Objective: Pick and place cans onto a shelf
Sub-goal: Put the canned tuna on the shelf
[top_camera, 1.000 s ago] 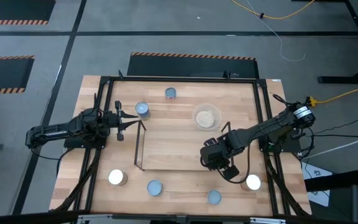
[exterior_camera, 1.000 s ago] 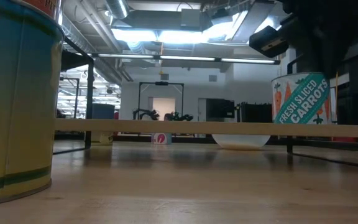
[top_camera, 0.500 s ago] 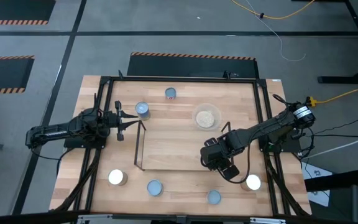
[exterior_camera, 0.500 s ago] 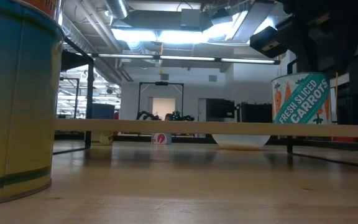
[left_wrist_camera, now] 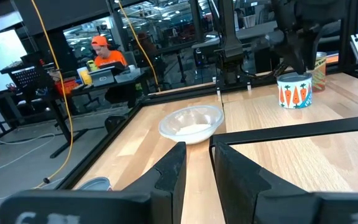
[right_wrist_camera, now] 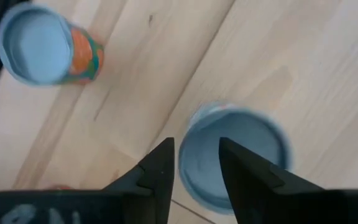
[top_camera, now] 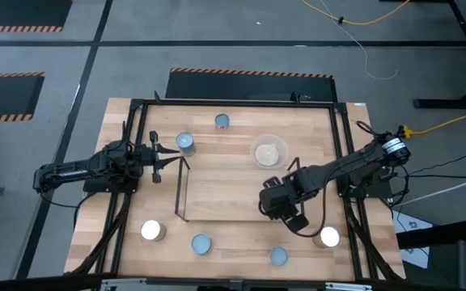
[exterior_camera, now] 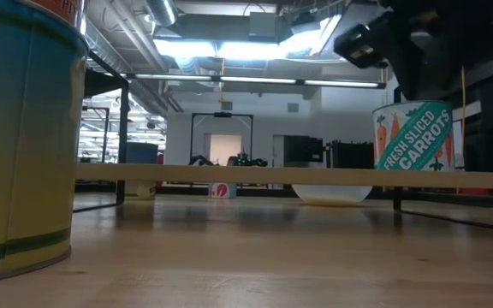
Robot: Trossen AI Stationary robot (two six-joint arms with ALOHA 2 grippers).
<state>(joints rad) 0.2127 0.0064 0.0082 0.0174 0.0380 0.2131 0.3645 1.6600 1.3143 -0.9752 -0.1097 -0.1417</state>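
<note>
Closest in the low view, a large can with blue and yellow sides fills the left edge, standing upright on the pale wooden bench. From above, four small upright cans line the near edge of the bench: a white-topped one, two with pale blue-silver tops, and another white-topped one at the right.

Just beyond them the right gripper hangs over the near right corner of the low shelf of thin black rods. Its fingers stand slightly apart and hold nothing. Directly beneath them is an upright can with a round pale blue lid; the low view shows its teal label with carrots. Whether it rests on the shelf or on the bench, I cannot tell. A second can with an orange side stands well apart from it.

The left gripper waits at the left edge of the bench, fingers a little apart and empty. Near it stands a blue-topped can, and farther back another, with a clear round dish of tan contents between the shelf and the far edge.

A black frame borders the bench. Around it lies grey floor with orange-and-black striped markings and a yellow cable. Beyond, a person in an orange cap sits at a desk under bright ceiling lights.
</note>
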